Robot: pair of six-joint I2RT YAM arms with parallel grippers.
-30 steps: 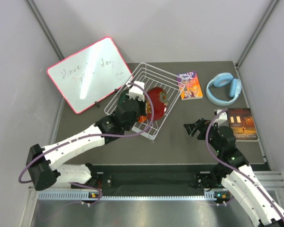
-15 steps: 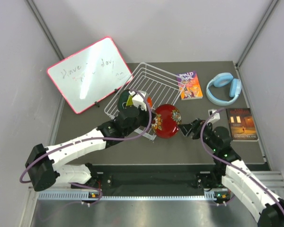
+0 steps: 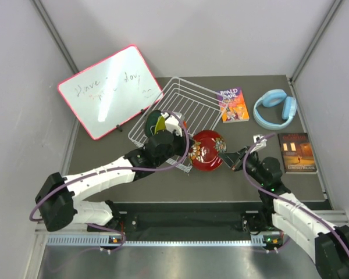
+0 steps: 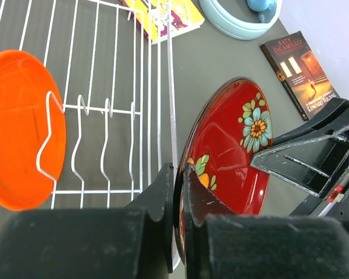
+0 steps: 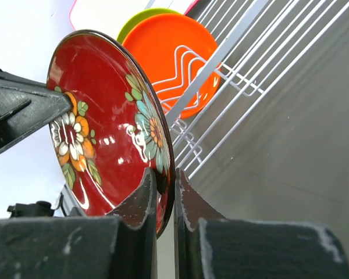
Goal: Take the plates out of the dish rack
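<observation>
**My left pincer (image 4: 177,171) and right pincer (image 5: 164,174) both grip the red plate (image 3: 207,150)**

My left pincer is closed on the rim of the red plate, one finger on each face of it. My right pincer clamps the opposite edge the same way, with the rim pinched between its two fingers. The plate hangs between my two arms, nearly flat, with its flowered face up. It is outside the dish rack (image 4: 170,70), just beside the side wall, and over the dark counter (image 3: 221,180). I cannot tell whether its lower edge touches the counter. Inside the rack, the orange plate (image 4: 20,128) stands upright against a wavy divider. The lime green plate (image 5: 142,16) stands just behind it.
</observation>
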